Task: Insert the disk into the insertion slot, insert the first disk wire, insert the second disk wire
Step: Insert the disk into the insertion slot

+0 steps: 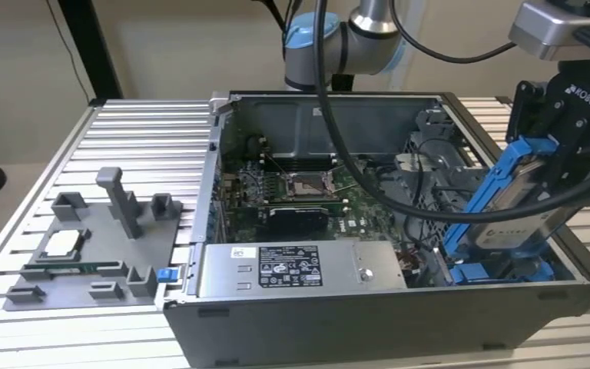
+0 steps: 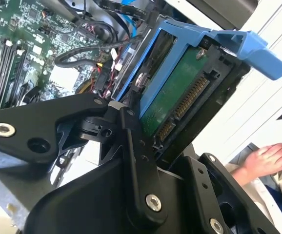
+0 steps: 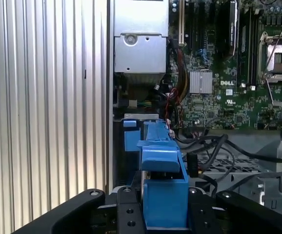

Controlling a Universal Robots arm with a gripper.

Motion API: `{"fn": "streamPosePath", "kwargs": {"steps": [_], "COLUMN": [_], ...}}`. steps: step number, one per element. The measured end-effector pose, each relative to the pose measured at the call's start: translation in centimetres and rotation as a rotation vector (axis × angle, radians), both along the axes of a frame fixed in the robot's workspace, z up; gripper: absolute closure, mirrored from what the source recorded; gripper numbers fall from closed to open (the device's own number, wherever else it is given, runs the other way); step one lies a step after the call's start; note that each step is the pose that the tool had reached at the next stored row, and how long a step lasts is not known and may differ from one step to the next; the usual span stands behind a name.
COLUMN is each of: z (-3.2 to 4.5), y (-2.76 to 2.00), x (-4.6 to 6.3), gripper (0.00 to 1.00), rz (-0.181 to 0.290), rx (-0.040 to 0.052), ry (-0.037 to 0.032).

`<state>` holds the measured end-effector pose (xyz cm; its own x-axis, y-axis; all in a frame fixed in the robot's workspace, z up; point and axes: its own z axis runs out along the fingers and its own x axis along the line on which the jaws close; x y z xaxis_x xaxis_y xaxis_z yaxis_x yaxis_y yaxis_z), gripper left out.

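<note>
1. At the exterior view's left, a flat grey fixture plate (image 1: 80, 261) with upright pegs lay on the ribbed aluminium table (image 1: 141, 131), well apart from my work.
2. In the middle, the open dark computer case (image 1: 377, 323) held a green motherboard (image 1: 295, 192) and, at its near wall, a grey labelled power-supply box (image 1: 290, 269).
3. At the right, my black gripper (image 1: 546, 184) was clamped on the disk (image 1: 510, 231), a silver-grey hard drive in a bright blue plastic frame. It tilted steeply, with its lower end at the insertion slot (image 1: 490, 270), a grey metal bay with blue rails. Whether they touched I could not tell.
4. I judged the disk stiff, fairly heavy and fragile at its bare green board (image 2: 175, 97), so it was best held by the framed long sides.
</note>
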<state>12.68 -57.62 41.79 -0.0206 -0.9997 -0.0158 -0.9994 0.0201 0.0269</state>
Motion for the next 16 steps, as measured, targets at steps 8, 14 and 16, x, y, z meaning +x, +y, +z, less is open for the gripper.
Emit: {"fn": "streamPosePath", "kwargs": {"steps": [8, 14, 16], "z": [-1.29, -2.29, -2.66], "y": [-0.08, -0.09, -0.09], "x": [0.0, 0.0, 0.0], "gripper": [1.00, 1.00, 1.00], "rz": [-0.006, -0.008, -0.008], "rx": [0.0001, 0.0000, 0.0001], "ry": [-0.0001, 0.0000, 0.0000]}}
